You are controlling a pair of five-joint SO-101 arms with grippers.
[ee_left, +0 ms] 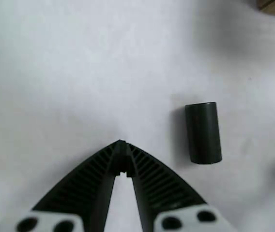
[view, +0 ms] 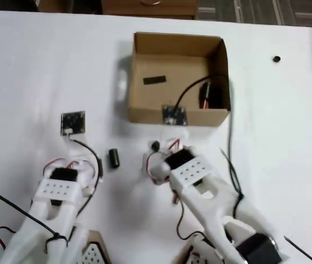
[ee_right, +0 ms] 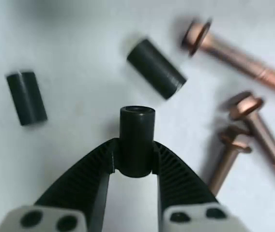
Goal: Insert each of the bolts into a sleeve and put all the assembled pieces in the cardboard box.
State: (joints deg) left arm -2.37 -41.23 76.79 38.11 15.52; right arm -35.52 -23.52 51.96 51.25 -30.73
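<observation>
Right gripper [ee_right: 135, 147] clamps a black sleeve [ee_right: 137, 126] upright by its lower end, so it may tilt or slip. Three copper bolts [ee_right: 253, 125] and two lying sleeves [ee_right: 156, 68] crowd close by. In the high view, the left gripper [ee_left: 122, 147], clenched empty, has a spare sleeve [ee_left: 203, 133] at its 2 o'clock. The cardboard box [view: 145, 114] lies at 12 o'clock of the right arm.

Bright, even overhead light washes your white surface [view: 29, 66] close to glare in the high view, and the cardboard box [view: 145, 115] throws only a pale shadow on its left. At your left wrist the sleeve [ee_left: 203, 133] lies beside a faint, soft-edged shadow. At your right wrist the copper bolts [ee_right: 246, 60] catch dull highlights.
</observation>
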